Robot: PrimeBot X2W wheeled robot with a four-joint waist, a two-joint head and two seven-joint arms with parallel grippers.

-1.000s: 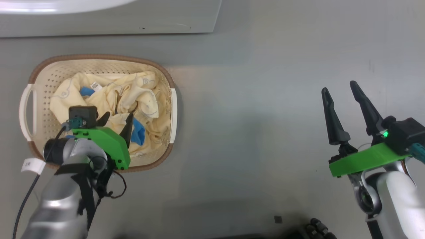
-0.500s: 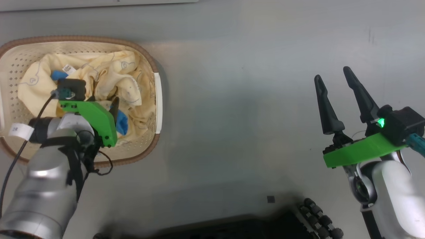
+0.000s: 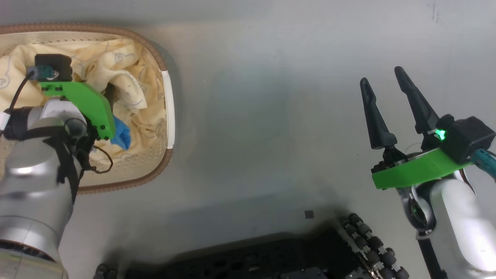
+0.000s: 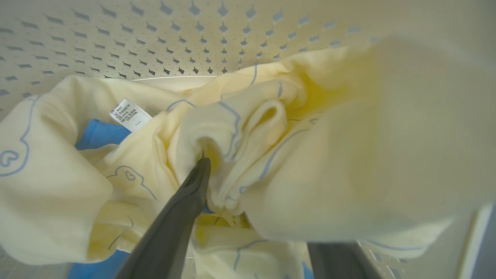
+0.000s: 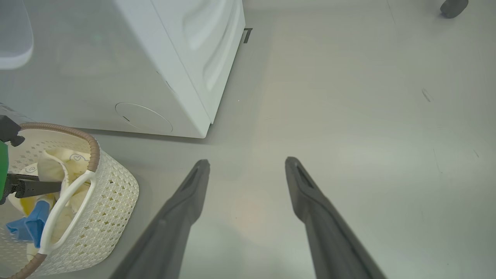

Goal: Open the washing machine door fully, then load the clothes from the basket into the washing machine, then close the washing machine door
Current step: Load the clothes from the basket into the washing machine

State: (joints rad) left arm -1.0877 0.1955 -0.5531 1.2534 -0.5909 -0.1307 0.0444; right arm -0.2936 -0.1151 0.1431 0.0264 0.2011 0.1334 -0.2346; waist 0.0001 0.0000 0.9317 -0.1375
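The cream basket (image 3: pixel 167 97) stands on the floor at the left, with the pale yellow clothes (image 3: pixel 128 93) and a blue cuff (image 3: pixel 121 133) in it. My left arm reaches down into it. My left gripper (image 4: pixel 248 162) is open in the pile: one finger (image 4: pixel 186 201) pokes into a fold and cloth drapes over the other. My right gripper (image 3: pixel 381 75) hangs open over bare floor, far right of the basket. The white washing machine (image 5: pixel 186 58) stands just behind the basket (image 5: pixel 112 201). A pale rounded shape in the top left corner of the right wrist view may be its door; I cannot tell.
My black wheeled base (image 3: pixel 348 248) lies along the bottom of the head view. Grey floor (image 3: pixel 263 116) stretches between the basket and my right gripper. The machine's round service flap (image 5: pixel 143 116) faces the basket. A dark caster (image 5: pixel 453 7) sits at the far right.
The head view has tilted down, so the washing machine has left its top edge. My left gripper has sunk deeper into the clothes. The right gripper has moved down a little, still open.
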